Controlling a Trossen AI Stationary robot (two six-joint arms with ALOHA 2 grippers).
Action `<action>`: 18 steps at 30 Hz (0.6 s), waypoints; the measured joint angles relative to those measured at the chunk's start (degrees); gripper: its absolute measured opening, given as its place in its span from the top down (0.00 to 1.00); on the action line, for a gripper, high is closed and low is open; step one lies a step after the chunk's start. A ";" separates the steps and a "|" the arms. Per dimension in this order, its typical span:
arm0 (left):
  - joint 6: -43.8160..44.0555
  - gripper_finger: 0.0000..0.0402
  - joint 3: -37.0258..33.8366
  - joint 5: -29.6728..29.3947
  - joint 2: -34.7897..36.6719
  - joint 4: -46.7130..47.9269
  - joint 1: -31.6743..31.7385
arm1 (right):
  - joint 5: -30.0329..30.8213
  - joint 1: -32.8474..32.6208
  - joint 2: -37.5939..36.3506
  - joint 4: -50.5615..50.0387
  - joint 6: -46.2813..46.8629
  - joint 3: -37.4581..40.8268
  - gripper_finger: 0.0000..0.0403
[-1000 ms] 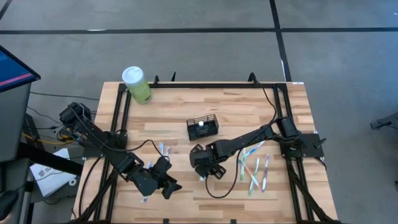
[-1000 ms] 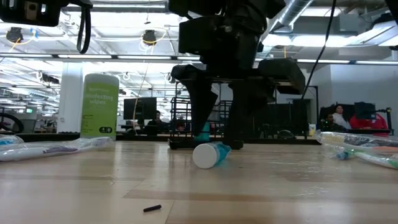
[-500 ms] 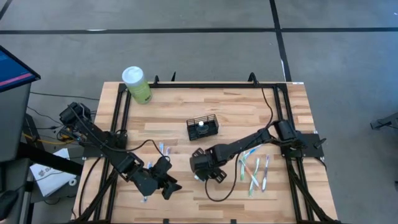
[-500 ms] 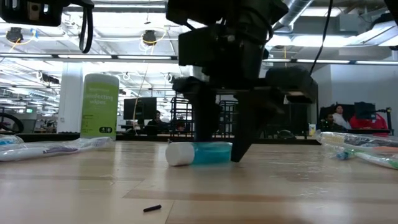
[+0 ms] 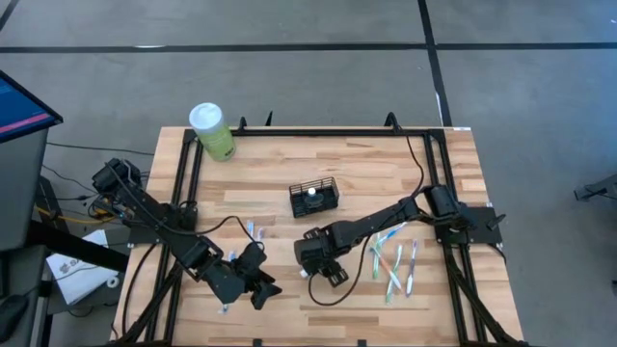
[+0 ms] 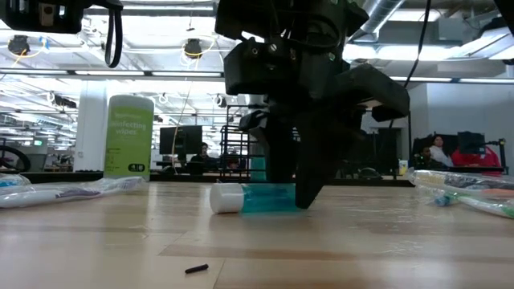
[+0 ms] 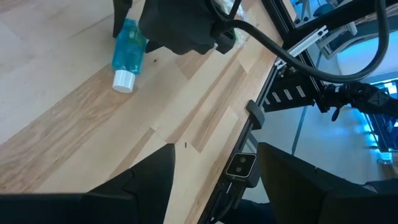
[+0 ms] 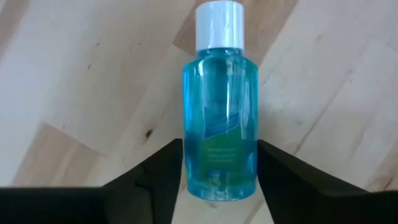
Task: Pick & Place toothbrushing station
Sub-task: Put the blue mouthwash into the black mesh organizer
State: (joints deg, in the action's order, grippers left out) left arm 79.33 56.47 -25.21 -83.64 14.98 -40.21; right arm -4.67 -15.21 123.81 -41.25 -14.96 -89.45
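A clear blue bottle (image 8: 219, 124) with a white cap (image 6: 226, 198) lies on its side on the wooden table, cap toward the table's left. My right gripper (image 6: 287, 189) stands over it, pointing steeply down, shut on its body. The black wire-mesh toothbrushing station (image 5: 314, 198) stands a little farther back, at the table's middle, with a small white thing in it. My left gripper (image 7: 214, 180) hovers open near the table's near left part (image 5: 258, 285), nothing between its fingers. My right gripper pinches the bottle's body near its base end (image 8: 189, 171), one finger (image 8: 155, 180) on each side. The fingers come from above, pointing steeply down, and lie across the bottle. The bottle rests on its side on the table (image 6: 265, 198).
A green canister with a white lid (image 5: 212, 130) stands at the far left corner. Several packaged toothbrushes (image 5: 395, 265) lie to the right of the bottle, and more to its left. A small dark bit (image 6: 197, 269) lies near the front edge.
My right gripper has rolled about its pointing line and sunk a little onto the bottle, and its fingers have drawn together onto the bottle's sides. The bottle has turned on the table: its cap, which pointed toward the near edge, now points toward the table's left.
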 joint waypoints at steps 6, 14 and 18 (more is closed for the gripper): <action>0.03 0.45 0.00 0.00 0.00 -0.03 0.00 | -0.09 -0.04 0.00 0.04 0.02 -0.01 0.62; 0.15 0.45 0.00 0.00 0.00 0.00 0.00 | -0.02 -0.04 0.00 -0.09 0.05 0.00 0.55; 0.16 0.45 0.00 -0.04 0.00 0.43 0.00 | 0.02 -0.04 0.00 -0.45 1.64 -0.02 0.55</action>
State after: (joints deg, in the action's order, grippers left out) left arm 79.49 56.47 -25.26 -83.64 15.41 -40.21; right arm -4.64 -15.25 123.81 -41.70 -13.33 -89.47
